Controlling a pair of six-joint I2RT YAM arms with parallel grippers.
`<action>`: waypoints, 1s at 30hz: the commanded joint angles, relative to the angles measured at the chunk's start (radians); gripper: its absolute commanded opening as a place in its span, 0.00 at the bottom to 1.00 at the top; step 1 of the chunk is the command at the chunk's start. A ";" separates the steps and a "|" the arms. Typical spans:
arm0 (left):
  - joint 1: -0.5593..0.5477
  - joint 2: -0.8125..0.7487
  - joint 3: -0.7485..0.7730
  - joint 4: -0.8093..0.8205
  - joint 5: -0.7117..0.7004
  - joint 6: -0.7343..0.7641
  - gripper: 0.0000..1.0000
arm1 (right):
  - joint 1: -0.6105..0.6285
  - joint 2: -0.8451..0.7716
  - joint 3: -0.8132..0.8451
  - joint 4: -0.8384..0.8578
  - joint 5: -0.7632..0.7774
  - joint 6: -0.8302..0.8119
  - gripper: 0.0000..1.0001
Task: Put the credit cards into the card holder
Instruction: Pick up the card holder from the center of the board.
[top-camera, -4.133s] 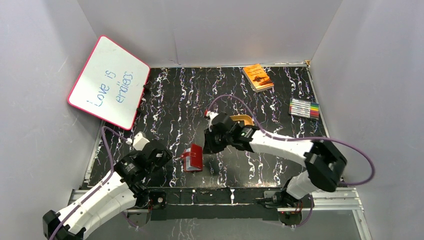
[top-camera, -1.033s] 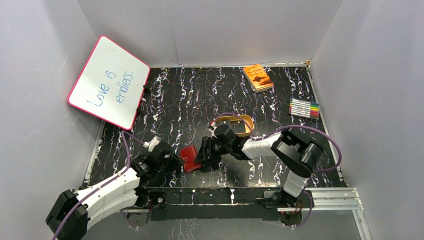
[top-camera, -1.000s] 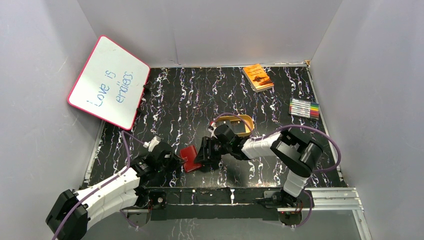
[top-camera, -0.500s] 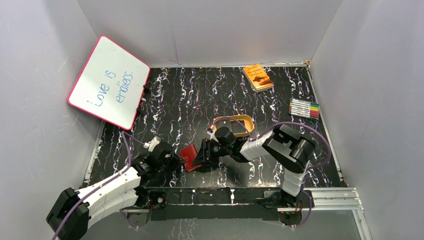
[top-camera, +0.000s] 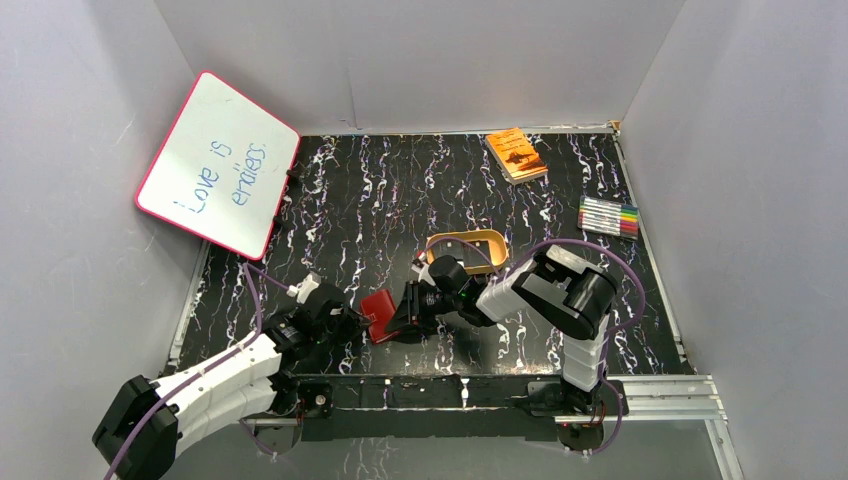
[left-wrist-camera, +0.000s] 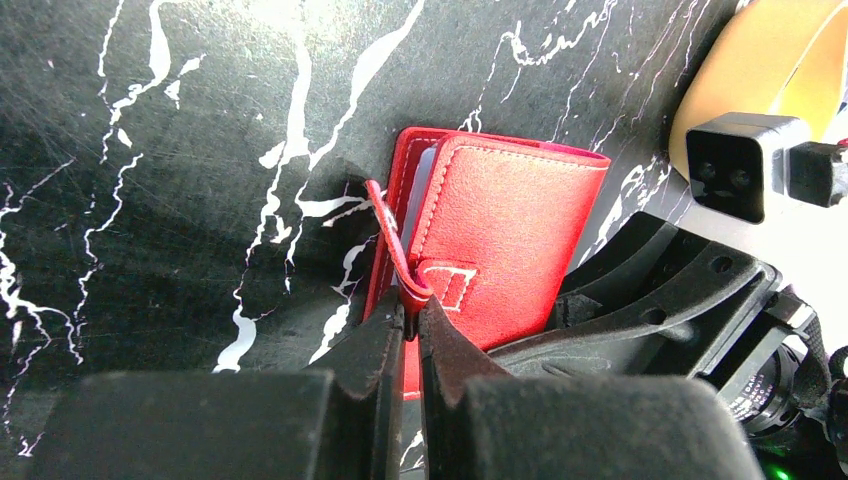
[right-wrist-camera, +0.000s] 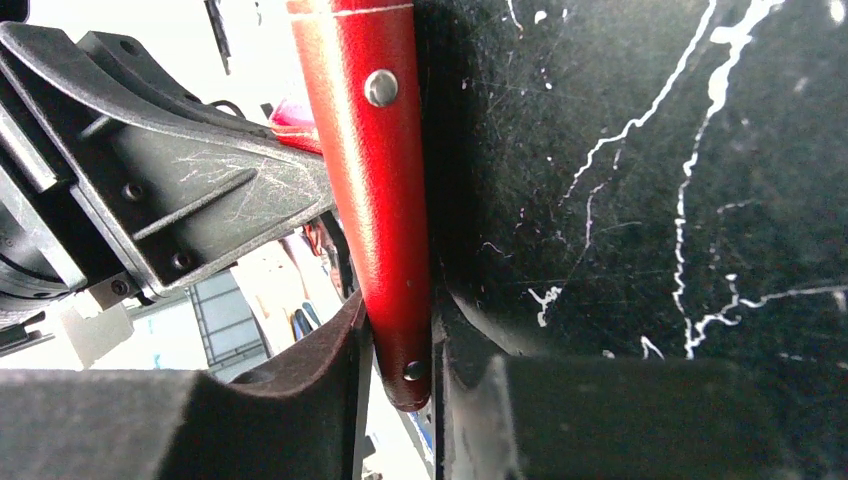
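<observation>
1. Since a second ago, the right arm has folded in toward the near edge of the table (top-camera: 400, 180), uncovering the gold tray (top-camera: 463, 235), and the right gripper (right-wrist-camera: 400, 325) has narrowed.
2. Its fingers now clasp the spine of the card holder (top-camera: 380, 308) from both sides.
3. Left gripper (left-wrist-camera: 408, 303) is pinched tight on the holder's snap tab (left-wrist-camera: 392, 245).
4. The card holder sits by the middle of the table's near edge, between the two grippers, its fold slightly parted.
5. Whether any credit cards are inside cannot be told.

left tool (left-wrist-camera: 406, 312) pinched tight, right tool (right-wrist-camera: 400, 325) clamped
</observation>
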 joint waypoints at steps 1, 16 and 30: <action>0.000 0.038 -0.074 -0.230 -0.018 0.031 0.00 | 0.009 0.015 0.043 0.055 -0.009 -0.007 0.22; 0.000 -0.180 0.314 -0.564 -0.159 0.119 0.72 | 0.010 -0.437 0.198 -0.716 0.304 -0.555 0.00; 0.000 -0.080 0.959 -0.407 -0.356 0.464 0.91 | 0.103 -0.711 0.512 -0.921 1.269 -1.536 0.00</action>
